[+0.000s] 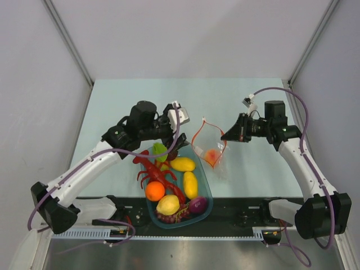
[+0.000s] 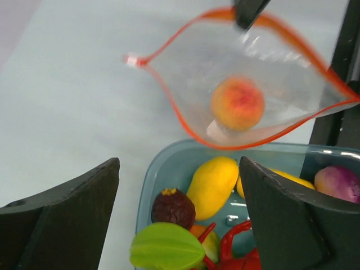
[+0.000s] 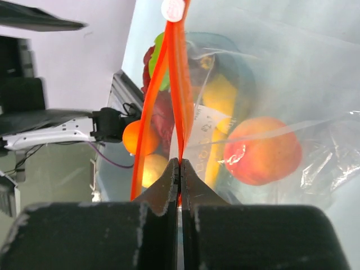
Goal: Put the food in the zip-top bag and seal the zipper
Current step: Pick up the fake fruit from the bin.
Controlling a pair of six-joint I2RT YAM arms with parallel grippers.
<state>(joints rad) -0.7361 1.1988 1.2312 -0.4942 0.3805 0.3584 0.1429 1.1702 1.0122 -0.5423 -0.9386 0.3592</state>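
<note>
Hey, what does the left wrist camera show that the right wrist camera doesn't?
Left wrist only: the mouth of the zip-top bag gaping as a loop, seen from above. Right wrist only: the right gripper shut on the zipper up close, the strip seen edge-on. Both: the left gripper, fingers wide apart and empty, the peach inside the bag, and yellow fruit in the blue tub.
</note>
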